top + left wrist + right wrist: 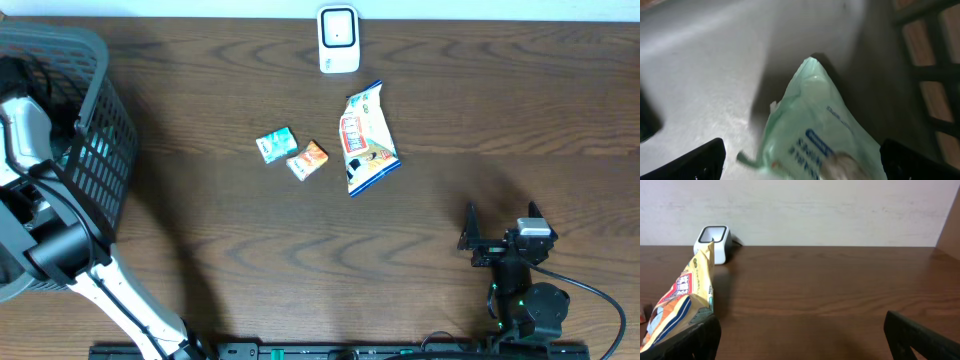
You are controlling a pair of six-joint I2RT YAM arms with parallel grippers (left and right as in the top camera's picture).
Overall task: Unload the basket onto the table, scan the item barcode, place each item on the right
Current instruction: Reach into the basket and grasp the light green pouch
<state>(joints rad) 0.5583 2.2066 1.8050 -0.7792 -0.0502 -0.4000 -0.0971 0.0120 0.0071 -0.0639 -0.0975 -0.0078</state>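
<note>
At the far left of the worktop (220, 260), a grey lattice basket (105, 130) is standing, and the left arm is reaching down into it. In the left wrist view, the left fingers (700, 162) are standing wide apart and gripping nothing. A pale green packet (815, 125) is lying on the basket floor between them, its pointed end facing away from the camera. Blue print is showing on the packet, but it is too blurred to read.

Toward the middle of the worktop, a small teal packet (275, 144) and a small orange packet (308, 160) are lying just beside each other. The white scanner (338, 40) is standing at the far edge, its window facing upward. Near it, just right of the small packets, a snack bag (368, 140) is lying flat, one end pointing toward the scanner.

At the near right, the right fingers (470, 228) are also standing fully apart and empty, hovering well above bare worktop, well apart from the snack bag. In the right wrist view, the bag is showing at the left edge.
</note>
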